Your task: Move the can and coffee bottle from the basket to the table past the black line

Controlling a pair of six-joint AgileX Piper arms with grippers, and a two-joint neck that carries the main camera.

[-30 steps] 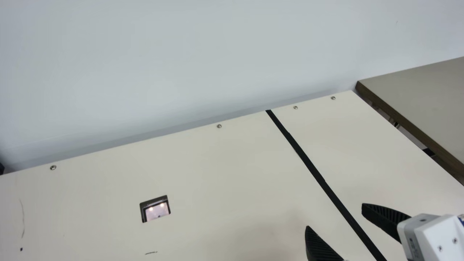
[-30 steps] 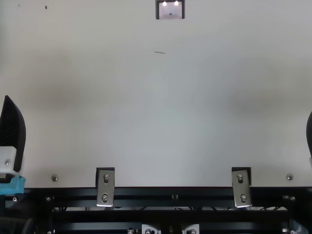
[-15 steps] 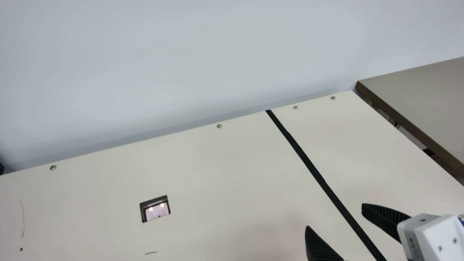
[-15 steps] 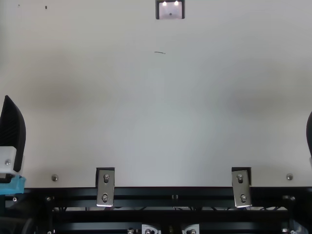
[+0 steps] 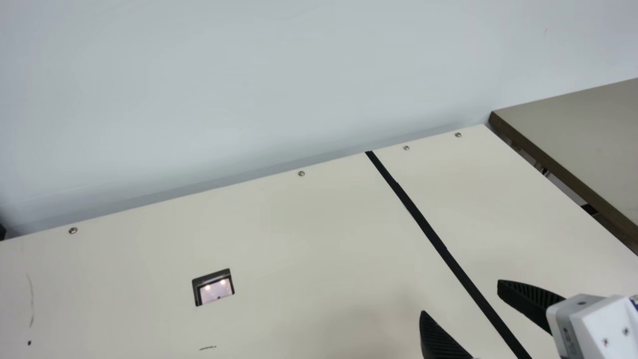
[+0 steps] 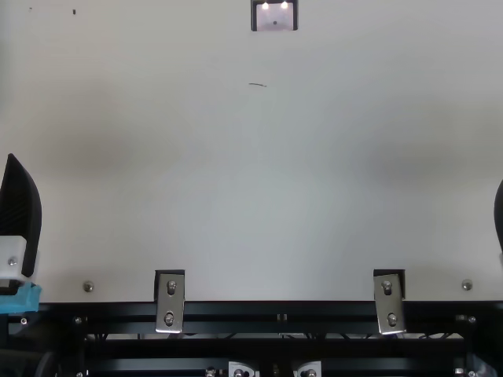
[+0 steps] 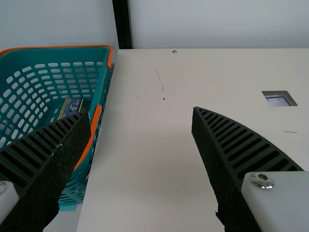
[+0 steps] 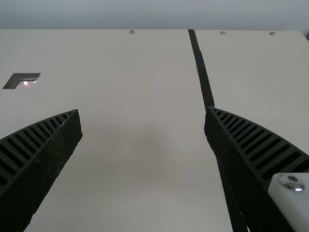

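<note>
Nothing has shifted since the earlier frames: both arms sit where they were. My left jaws are spread wide with nothing between them, low by the worktop's (image 5: 299, 234) near edge, toward its left side; I take this as a ready pose, since the basket (image 7: 102, 79) stands just beside the left edge. Inside it lies a printed item (image 7: 72, 107), partly behind one of my fingers; it may be the can or the coffee bottle, but I can't tell which. The basket's raised wall probably means entering from above.

My right jaws are also parted and hold nothing. They straddle the black line (image 5: 434, 236), which runs from the far edge toward the near one, closer to the right edge. That suits setting down beyond it. With the load at the opposite edge, I'd expect a handover from left to right.
</note>
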